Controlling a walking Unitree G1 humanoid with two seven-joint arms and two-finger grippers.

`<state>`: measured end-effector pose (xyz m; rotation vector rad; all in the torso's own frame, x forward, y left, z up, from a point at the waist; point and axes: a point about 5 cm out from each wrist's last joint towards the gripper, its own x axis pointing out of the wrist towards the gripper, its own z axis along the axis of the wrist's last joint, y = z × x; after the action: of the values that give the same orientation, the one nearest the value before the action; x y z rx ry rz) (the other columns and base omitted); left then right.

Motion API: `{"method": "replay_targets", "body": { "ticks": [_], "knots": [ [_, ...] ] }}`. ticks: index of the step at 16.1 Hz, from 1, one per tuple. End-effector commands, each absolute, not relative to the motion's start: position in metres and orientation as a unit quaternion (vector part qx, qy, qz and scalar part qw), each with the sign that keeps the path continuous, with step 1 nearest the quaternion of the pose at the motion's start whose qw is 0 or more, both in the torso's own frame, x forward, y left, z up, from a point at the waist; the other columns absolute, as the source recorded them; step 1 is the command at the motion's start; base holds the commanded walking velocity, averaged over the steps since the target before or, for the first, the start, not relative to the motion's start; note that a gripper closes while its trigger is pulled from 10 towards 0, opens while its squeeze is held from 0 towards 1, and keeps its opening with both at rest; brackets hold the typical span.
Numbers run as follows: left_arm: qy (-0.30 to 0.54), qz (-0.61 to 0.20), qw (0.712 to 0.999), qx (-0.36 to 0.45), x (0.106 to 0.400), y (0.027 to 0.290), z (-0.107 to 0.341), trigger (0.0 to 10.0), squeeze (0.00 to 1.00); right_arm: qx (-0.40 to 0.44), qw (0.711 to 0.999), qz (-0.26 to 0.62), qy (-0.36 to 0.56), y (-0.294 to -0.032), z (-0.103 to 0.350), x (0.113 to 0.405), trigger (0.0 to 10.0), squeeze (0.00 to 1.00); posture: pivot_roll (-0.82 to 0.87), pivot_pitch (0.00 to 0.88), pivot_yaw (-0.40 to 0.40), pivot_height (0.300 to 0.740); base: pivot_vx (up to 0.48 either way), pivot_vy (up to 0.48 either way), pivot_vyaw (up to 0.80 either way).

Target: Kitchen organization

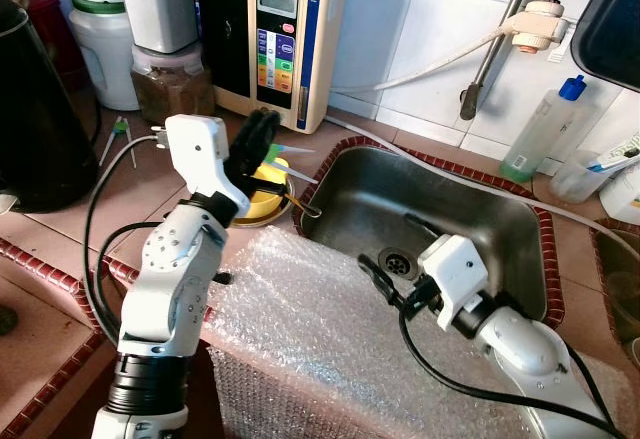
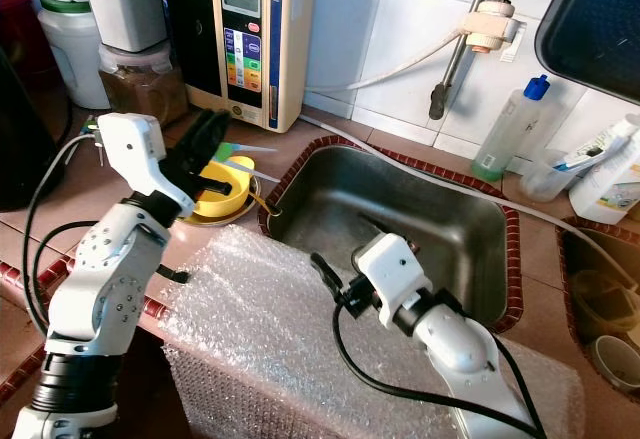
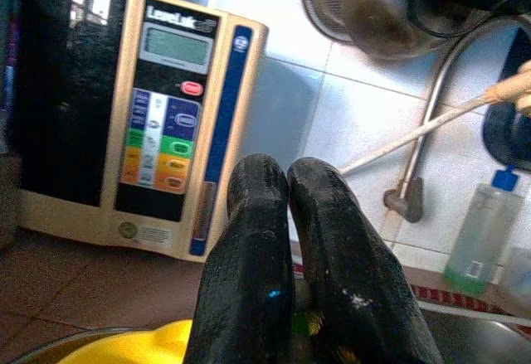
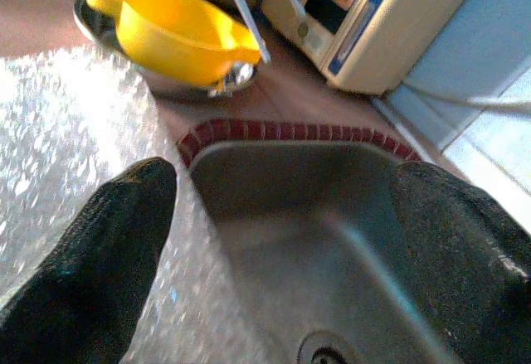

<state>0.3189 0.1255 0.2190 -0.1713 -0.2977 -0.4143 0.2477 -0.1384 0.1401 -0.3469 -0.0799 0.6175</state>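
Stainless steel forms the sink, recessed into the tiled table. Head views: a sheet of bubble wrap drapes over the table's front edge, probably as padding. The left gripper is raised above a yellow cup that sits in a metal bowl beside the sink's rim. The right gripper hovers low at the sink's near edge, over the wrap.

Left wrist view: the fingers are pressed together, a green item visibly between them, pointing toward the water purifier at the wall; the yellow cup lies just beneath.

Right wrist view: the fingers are spread wide with nothing held, framing the sink's corner. The cup and bowl stand beyond, near the purifier, well apart from this gripper.
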Motion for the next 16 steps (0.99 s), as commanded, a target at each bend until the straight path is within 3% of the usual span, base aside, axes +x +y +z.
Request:
{"method": "replay_targets", "body": {
  "ticks": [1,8,15,16],
  "knots": [
    [-0.154,-0.207,0.963,-0.076,0.319,0.123,0.222,0.0,0.00,-0.180,0.938,0.295,-0.038,-0.144,0.139,0.247,10.0,0.00,0.13,0.000,-0.106,0.740,0.000,0.000,0.00],
    [-0.135,-0.361,0.921,-0.052,0.304,0.081,0.221,0.0,0.00,-0.215,0.924,0.310,-0.070,-0.136,0.149,0.263,10.0,0.00,0.13,0.000,-0.106,0.740,0.000,0.000,0.00],
    [-0.126,-0.404,0.904,-0.068,0.293,0.065,0.220,0.0,0.00,-0.188,0.925,0.325,-0.054,-0.125,0.137,0.289,10.0,0.00,0.13,0.000,-0.106,0.740,0.000,0.000,0.00],
    [-0.124,-0.411,0.900,-0.070,0.291,0.062,0.220,0.0,0.00,-0.177,0.924,0.334,-0.050,-0.118,0.135,0.296,3.7,0.00,0.14,0.000,-0.106,0.740,0.000,0.000,0.00]
  ]
}}
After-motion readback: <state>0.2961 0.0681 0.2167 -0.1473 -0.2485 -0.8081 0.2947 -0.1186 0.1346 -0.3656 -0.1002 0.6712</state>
